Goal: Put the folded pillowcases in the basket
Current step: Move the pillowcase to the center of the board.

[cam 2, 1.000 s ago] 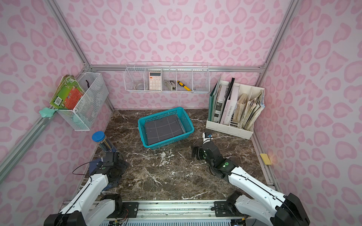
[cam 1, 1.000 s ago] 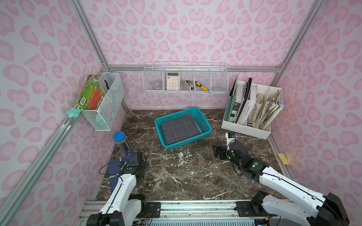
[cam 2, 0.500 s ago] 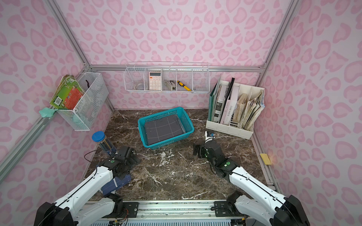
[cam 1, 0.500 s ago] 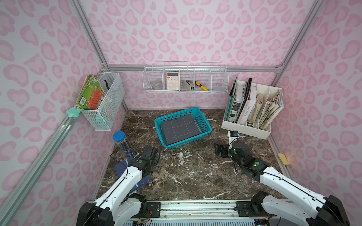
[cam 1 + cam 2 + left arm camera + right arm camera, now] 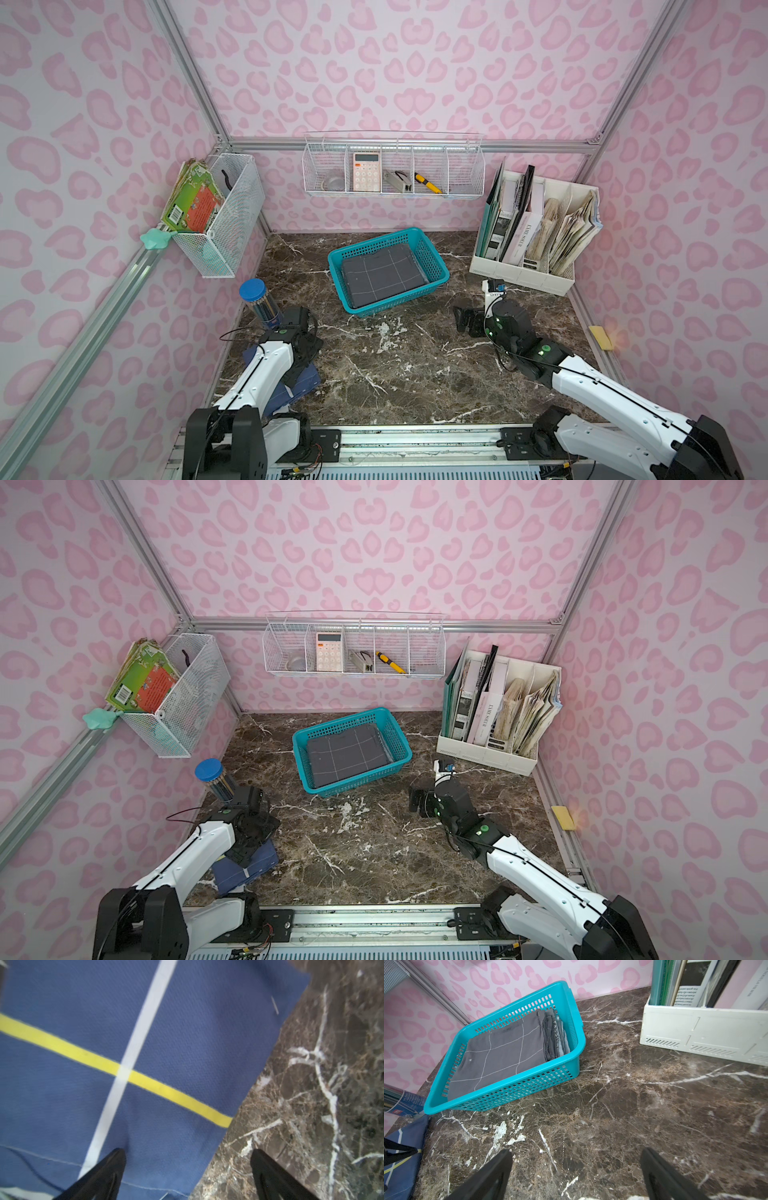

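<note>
top views: high, whole table (image 5: 415, 374) | left wrist: close above pillowcase (image 5: 187, 1043) | right wrist: low, facing basket (image 5: 508, 1093)

There is one basket (image 5: 395, 297) at 12 o'clock, and two pillowcases: a grey pillowcase (image 5: 382, 274) inside it and a blue pillowcase (image 5: 307, 380) at 8 o'clock. Two wire racks (both white) hang up, a side rack (image 5: 232, 224) and a rear rack (image 5: 465, 174); one file organiser (image 5: 519, 274), one pencil tube (image 5: 255, 295).

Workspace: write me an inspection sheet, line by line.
Surface: marble tabletop, dark with white veins.
Job's things: grey folded pillowcase lies in the basket; blue folded pillowcase on the tabletop, outside it.
Clutter: pencil tube; file organiser; yellow sponge.
Grippers: left gripper open over the blue pillowcase's edge; right gripper open, holding nothing.
Cables: black cable loops beside the left arm.
Surroundings: pink-patterned walls; two wire baskets hung on them.
</note>
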